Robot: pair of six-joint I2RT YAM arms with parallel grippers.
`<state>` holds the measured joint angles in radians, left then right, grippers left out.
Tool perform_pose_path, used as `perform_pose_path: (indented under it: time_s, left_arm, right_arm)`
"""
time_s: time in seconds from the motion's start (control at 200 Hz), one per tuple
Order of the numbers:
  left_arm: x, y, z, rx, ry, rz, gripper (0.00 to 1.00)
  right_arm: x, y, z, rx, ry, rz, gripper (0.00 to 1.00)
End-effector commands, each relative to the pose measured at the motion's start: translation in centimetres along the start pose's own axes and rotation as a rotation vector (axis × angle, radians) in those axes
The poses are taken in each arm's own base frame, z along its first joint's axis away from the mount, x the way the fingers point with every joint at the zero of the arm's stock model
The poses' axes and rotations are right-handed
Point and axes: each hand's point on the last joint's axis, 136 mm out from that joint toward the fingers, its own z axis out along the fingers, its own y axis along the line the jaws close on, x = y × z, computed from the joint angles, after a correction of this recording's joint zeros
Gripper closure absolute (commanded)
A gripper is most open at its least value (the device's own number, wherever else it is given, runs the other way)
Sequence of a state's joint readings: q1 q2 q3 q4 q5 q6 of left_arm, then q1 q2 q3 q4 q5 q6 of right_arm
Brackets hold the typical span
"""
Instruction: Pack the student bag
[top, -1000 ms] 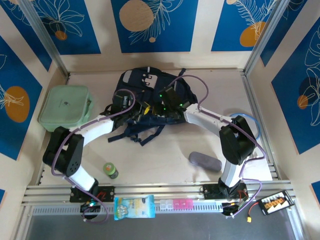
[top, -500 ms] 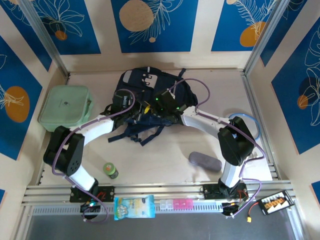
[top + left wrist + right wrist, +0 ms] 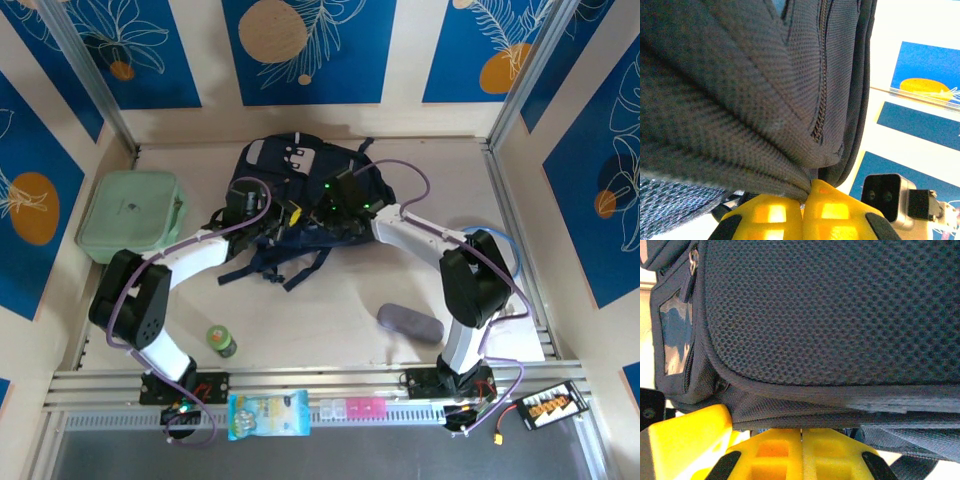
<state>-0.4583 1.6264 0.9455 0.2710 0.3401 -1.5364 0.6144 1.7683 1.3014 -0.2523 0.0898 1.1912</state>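
While both arms reach in, the big dark navy cloth backpack [image 3: 300,165] lies at the back middle of the table [image 3: 330,300], with its black straps [image 3: 270,268] spilling toward the arms. The left gripper [image 3: 802,192] is squeezed tight on a fold of bag cloth below a zip [image 3: 821,100]. The right gripper [image 3: 801,432] is pressed closed under an edge of the bag. It seems to pinch cloth too, but the bite is hidden. If one arm pulls harder, a thin fold could slip out and the bag would flop down. Loose straps could snag a finger.
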Motion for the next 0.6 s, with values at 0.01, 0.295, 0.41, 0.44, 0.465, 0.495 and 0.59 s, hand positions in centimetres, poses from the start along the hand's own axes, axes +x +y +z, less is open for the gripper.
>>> perform_pose_path:
  time_s: [0.01,0.295,0.41,0.44,0.465,0.495,0.59]
  left_arm:
    - [0.3,-0.2,0.3,0.009,0.03,0.052,1.0]
    - [0.0,0.3,0.4,-0.018,0.02,0.087,1.0]
    - [0.0,-0.2,0.5,-0.007,0.019,0.086,1.0]
    - [-0.1,-0.5,0.4,-0.002,0.018,0.088,1.0]
    - [0.0,-0.6,0.4,-0.001,0.021,0.089,1.0]
    - [0.0,-0.7,0.4,0.001,0.023,0.09,1.0]
    - [0.1,-0.9,0.4,0.005,0.025,0.09,1.0]
  right_arm:
    - [-0.8,0.9,-2.2,-0.109,0.07,0.087,1.0]
    - [-1.3,-1.1,-4.3,-0.136,0.139,0.128,1.0]
    - [-1.1,-3.1,-4.3,-0.031,0.107,0.017,1.0]
    - [-1.0,-3.5,-4.3,-0.012,0.099,-0.011,1.0]
    - [-0.8,-3.4,-4.4,-0.02,0.092,-0.035,1.0]
    - [-0.5,-3.1,-4.6,-0.039,0.089,-0.057,0.98]
    - [0.4,-2.1,-5.0,-0.056,0.082,-0.092,0.86]
